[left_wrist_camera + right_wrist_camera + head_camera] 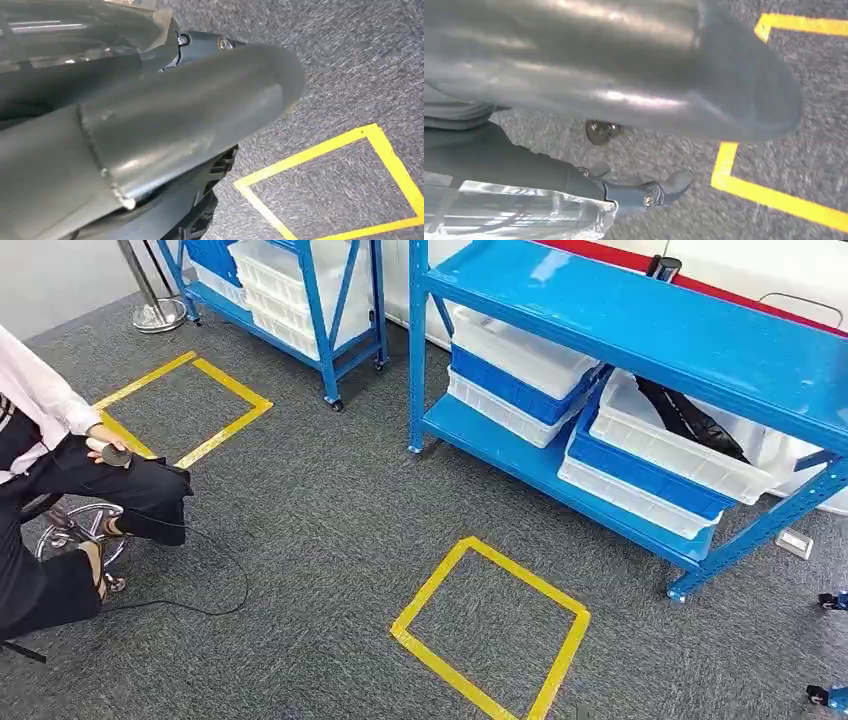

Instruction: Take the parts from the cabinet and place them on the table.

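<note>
Head view: black parts [690,420] were seen lying in a white bin [680,445] on the blue rack [640,330], no table was seen, and whether each hanging hand held anything could not be told.

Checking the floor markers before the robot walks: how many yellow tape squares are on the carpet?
2: one yellow tape square in front of the near blue rack, another beside the seated person.
</note>
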Motion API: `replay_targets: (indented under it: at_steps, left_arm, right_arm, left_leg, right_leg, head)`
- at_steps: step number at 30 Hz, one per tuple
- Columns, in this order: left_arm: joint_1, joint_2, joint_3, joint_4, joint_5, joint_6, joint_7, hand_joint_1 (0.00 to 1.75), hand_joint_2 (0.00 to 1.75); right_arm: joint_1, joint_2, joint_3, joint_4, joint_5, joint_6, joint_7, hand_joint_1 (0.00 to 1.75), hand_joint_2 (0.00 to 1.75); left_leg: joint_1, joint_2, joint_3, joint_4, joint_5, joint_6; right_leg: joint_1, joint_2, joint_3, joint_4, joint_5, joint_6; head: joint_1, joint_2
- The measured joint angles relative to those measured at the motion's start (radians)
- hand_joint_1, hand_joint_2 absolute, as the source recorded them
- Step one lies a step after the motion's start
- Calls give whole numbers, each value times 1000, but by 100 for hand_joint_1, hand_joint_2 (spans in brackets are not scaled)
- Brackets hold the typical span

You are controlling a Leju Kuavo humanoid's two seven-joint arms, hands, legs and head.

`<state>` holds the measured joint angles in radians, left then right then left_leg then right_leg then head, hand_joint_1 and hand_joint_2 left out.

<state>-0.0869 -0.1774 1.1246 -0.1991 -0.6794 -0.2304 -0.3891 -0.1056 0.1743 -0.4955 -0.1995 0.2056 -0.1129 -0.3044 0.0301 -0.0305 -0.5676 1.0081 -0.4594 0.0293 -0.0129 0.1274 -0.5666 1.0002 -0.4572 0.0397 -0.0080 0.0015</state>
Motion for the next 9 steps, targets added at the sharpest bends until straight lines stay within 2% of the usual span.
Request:
replay_targets:
  at_steps: [1, 2, 3, 4, 5, 6, 7, 8, 9]
  left_arm:
    - [-2, 1, 0, 0, 0, 0, -1, 0, 0]
    - [-2, 1, 0, 0, 0, 0, -2, 0, 0]
    - [0, 2, 0, 0, -2, 0, -2, 0, 0]
    - [1, 2, 0, 0, -2, 0, -2, 0, 0]
    - [1, 2, 0, 0, -3, 0, -2, 0, 0]
    - [1, 2, 0, 0, -3, 0, -2, 0, 0]
    - [1, 3, 0, 0, -3, 0, -2, 0, 0]
    - [0, 3, 0, 0, -5, 0, -2, 0, 0]
    - [0, 2, 0, 0, -5, 0, -2, 0, 0]
  right_arm:
    - [1, 0, 0, 0, 0, -2, -2, 0, 0]
    - [-1, 1, 0, 0, 0, -2, -2, 0, 0]
    - [-4, 1, 0, 0, 0, -2, -2, 0, 0]
    - [-4, 1, 0, 0, 0, -3, -2, 0, 0]
    - [-3, 1, 0, 0, 0, -3, -2, 0, 0]
    - [0, 0, 0, 0, 0, -5, -2, 0, 0]
    - [2, 0, 0, 0, 0, -5, -2, 0, 0]
    - [3, 0, 0, 0, 0, -5, -2, 0, 0]
    - [2, -2, 0, 0, 0, -5, -2, 0, 0]
  left_leg:
    - [-4, 6, 1, -3, 1, 6]
    - [-4, 15, 0, -3, 1, 11]
    - [-7, 30, 0, -3, 1, 12]
    - [-10, 41, -2, -2, 1, 12]
    - [-11, 49, -4, -2, 1, 12]
    - [-11, 55, -4, -2, 1, 11]
    - [-11, 59, -3, -2, 1, 11]
    - [-10, 62, -2, -2, 1, 10]
    - [-10, 64, 0, -2, 1, 8]
  right_leg:
    - [1, -63, -18, 35, -22, -3]
    - [3, -89, -42, 80, -49, -7]
    - [1, -110, -93, 183, -98, -10]
    - [0, -115, -131, 264, -130, -10]
    - [-1, -117, -153, 313, -142, -5]
    - [-2, -117, -150, 313, -136, 1]
    - [-2, -118, -121, 265, -115, 10]
    - [-4, -121, -75, 182, -84, 19]
    - [-6, -128, -15, 76, -51, 25]
  head:
    - [2, 0]
    - [10, 0]
    - [15, 0]
    - [14, 0]
    - [15, 0]
    - [14, 0]
    - [14, 0]
    - [16, 0]
    - [16, 0]
